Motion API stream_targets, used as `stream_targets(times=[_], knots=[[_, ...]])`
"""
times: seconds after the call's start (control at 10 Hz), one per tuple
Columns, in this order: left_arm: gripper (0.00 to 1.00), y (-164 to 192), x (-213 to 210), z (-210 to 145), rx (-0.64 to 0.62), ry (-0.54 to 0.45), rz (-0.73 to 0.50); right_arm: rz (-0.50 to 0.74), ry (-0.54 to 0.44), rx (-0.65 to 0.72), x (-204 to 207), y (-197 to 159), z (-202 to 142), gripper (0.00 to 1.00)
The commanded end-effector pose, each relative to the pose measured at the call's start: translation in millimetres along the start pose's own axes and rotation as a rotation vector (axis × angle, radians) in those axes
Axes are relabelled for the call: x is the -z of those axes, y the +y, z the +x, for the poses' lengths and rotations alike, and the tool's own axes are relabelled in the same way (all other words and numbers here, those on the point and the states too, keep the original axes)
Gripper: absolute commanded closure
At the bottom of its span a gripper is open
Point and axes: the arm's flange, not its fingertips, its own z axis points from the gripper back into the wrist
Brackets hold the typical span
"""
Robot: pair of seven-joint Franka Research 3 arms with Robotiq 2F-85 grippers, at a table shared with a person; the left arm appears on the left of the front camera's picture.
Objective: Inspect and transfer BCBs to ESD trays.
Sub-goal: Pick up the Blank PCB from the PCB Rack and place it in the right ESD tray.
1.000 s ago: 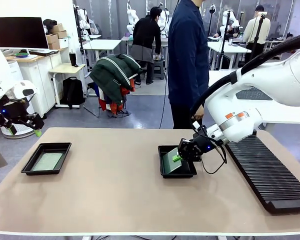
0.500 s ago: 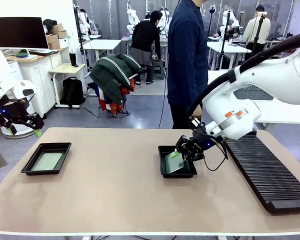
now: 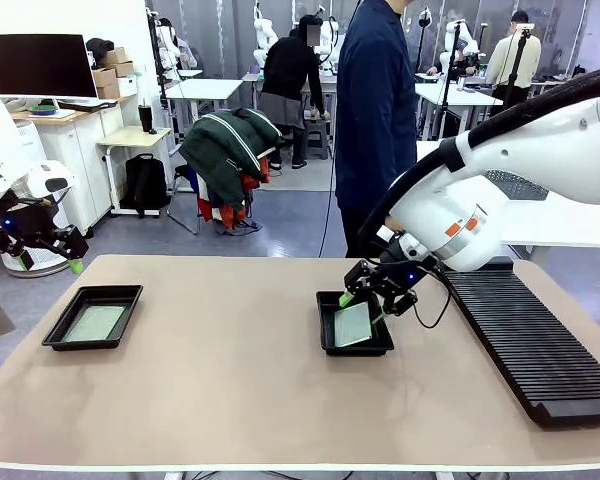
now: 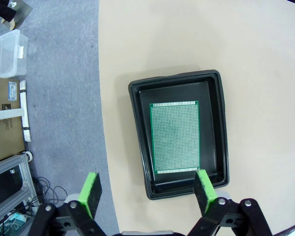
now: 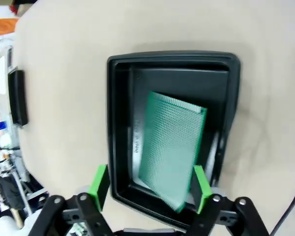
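1. Front view: a wide tan desk [image 3: 230, 370] with rounded corners stands in a grey-floored workroom, where other tables, a dark monitor [image 3: 38, 65] on a side bench, and a chair draped with a green jacket [image 3: 225, 145] show behind.
2. Front view: a person in a dark blue top [image 3: 375, 110] stands at the desk's far edge.
3. Front view: one black ESD tray [image 3: 93, 317] lies near the desk's left end with a pale green BCB [image 3: 93, 322] flat on its floor.
4. Front view: a second ESD tray [image 3: 354, 343] lies right of the middle, holding another BCB [image 3: 352, 323].
5. Front view: the right gripper [image 3: 365, 301] hovers just over that tray's far side, jaws spread.
6. Front view: a long black ribbed rack [image 3: 535, 345] runs along the desk's right side.
7. Front view: the left gripper [image 3: 50, 258] hangs off the desk's left edge.
8. Left wrist view: the left gripper [image 4: 150, 192] stands wide open, holding nothing, above the left tray [image 4: 221, 123], whose board [image 4: 175, 137] lies flat and square; grey floor [image 4: 54, 98] borders the desk edge.
9. Right wrist view: the right gripper [image 5: 151, 190] is open and empty above the other tray [image 5: 119, 132]; its board [image 5: 172, 147] sits skewed, one edge leaning on the tray wall.
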Motion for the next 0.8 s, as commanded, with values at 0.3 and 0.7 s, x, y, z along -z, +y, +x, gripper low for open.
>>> stream_targets(times=[0.3, 0.7], knots=[[0.00, 0.6, 0.3, -1.4, 0.000, -0.006, -0.003, -0.294, -0.031, -0.071, -26.2, 43.4, -8.8, 0.00], [0.00, 0.6, 0.3, -1.4, 0.000, -0.006, -0.003, -0.333, -0.031, -0.050, -38.6, 51.4, -11.3, 0.00]])
